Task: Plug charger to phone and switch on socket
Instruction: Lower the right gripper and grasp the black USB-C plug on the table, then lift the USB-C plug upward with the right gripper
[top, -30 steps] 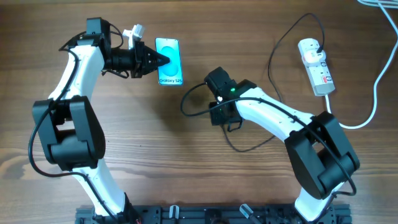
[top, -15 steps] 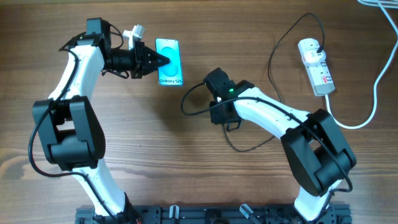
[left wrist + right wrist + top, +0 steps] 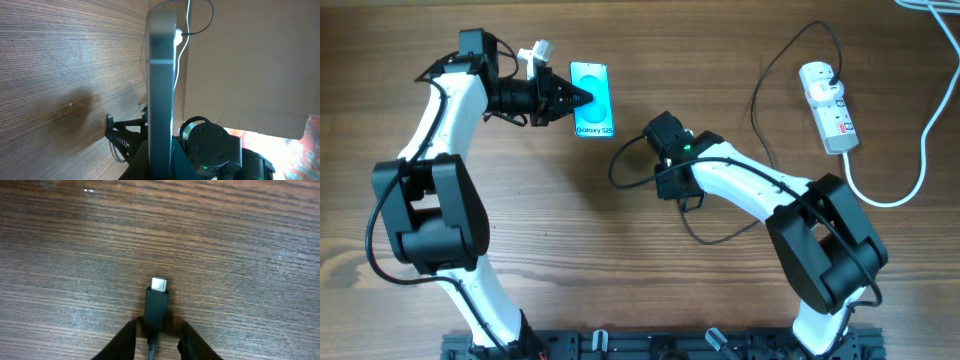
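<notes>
the thin black charger cable's plug tip [image 3: 156, 302] lies flat on the brown wooden table [image 3: 260, 240], its metal end pointing away from the right gripper [image 3: 157, 330]. the gripper's two fingers flank the plug's black body, just beside it on either side, and i cannot tell whether they already pinch it. over the last second the right arm has edged a little toward the phone and its jaws have drawn in, so the pick-up looks under way, not finished. the phone, a small rectangular smartphone with a cyan screen [image 3: 595, 105], sits near, up and left of the plug. the left gripper [image 3: 578, 98] is closed on its long edge, unmoved. the white elongated power strip socket [image 3: 828, 108] lies well apart at the far right, untouched
</notes>
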